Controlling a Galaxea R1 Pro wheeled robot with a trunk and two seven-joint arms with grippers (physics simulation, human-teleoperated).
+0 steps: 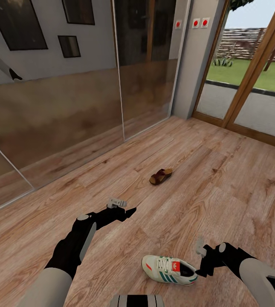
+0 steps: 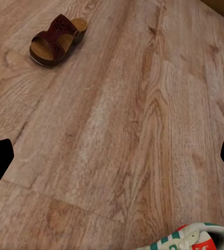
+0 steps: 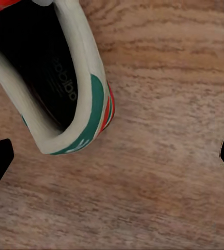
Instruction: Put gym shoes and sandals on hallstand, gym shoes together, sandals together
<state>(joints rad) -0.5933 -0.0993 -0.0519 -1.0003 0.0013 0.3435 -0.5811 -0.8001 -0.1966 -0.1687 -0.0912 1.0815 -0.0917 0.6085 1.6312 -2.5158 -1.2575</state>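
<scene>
Head view, going left to right: mirrored wardrobe doors (image 1: 69, 115) on the left wall, then left claw (image 1: 128, 212) hovering over bare corridor floor (image 1: 222, 183), fingers spread per its wrist cam, nothing held. Past it, one brown sandal (image 1: 161, 176) lies alone mid-floor, well apart from both arms. Closer in, one gym shoe (image 1: 169, 269) sits on the planks w/ right claw (image 1: 203, 271) just beside its heel, spread wide, not gripping yet. Sneaker's prob light, soft upper but stiffer heel collar (image 3: 94, 99), so I'd pinch that rim. Sandal's chunky and thick-soled, strap is the obvious grab spot. Glass patio door (image 1: 256, 85) far right. Floor's open, nothing blocking imo.
</scene>
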